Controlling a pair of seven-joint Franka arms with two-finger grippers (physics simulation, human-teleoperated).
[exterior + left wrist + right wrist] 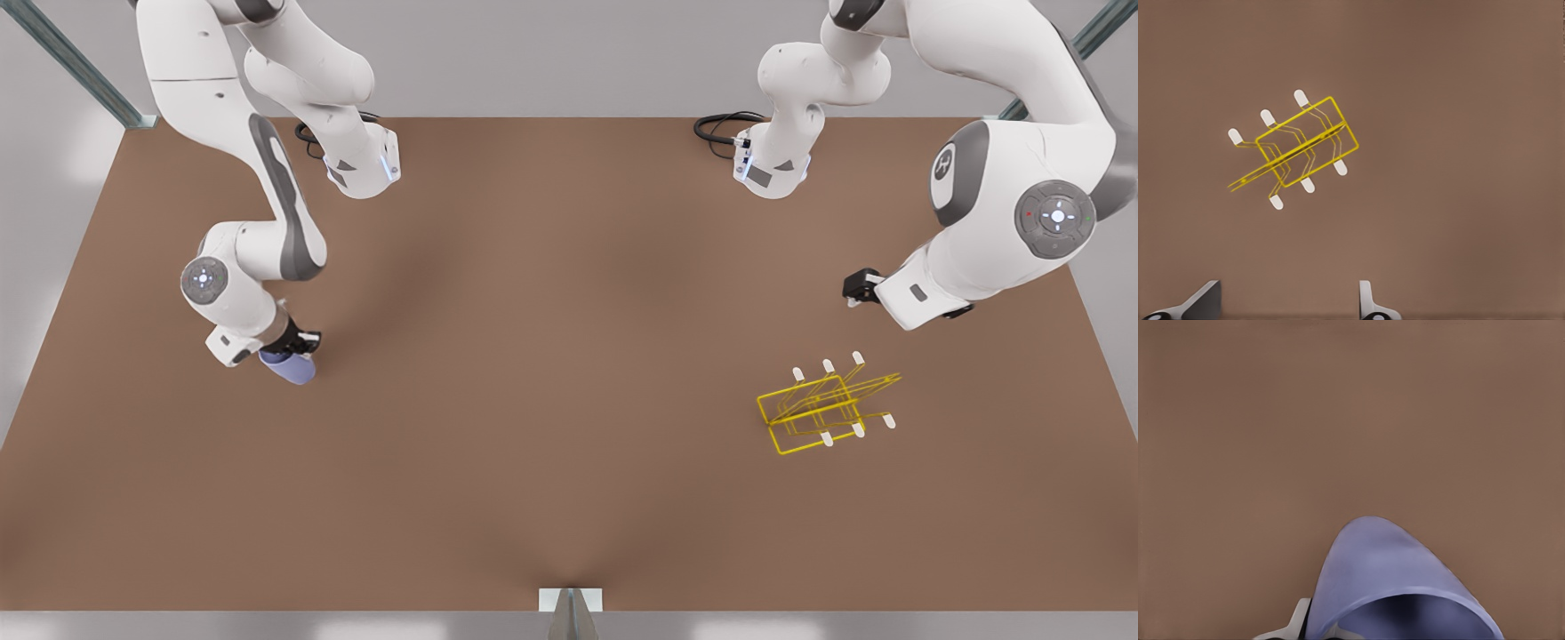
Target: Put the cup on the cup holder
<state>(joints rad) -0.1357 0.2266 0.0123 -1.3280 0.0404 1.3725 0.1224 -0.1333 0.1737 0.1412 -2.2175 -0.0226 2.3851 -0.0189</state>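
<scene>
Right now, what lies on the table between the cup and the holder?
Nothing: in the front view the brown table is bare between the cup, held in the right tool, and the holder. The left tool waits open beyond the holder.

Overhead front view; downward-facing wrist cameras.

Lavender-blue cup point(290, 366), bright yellow cup holder point(822, 409) with seemingly white-capped prongs, plain brown table point(551, 356).

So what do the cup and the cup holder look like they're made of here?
The cup, held by the right gripper: smooth matte lavender-blue, no glare, probably plastic or unglazed ceramic. The cup holder, below the open left gripper: thin bright-yellow wire, likely coated metal, with white-capped prongs.
</scene>
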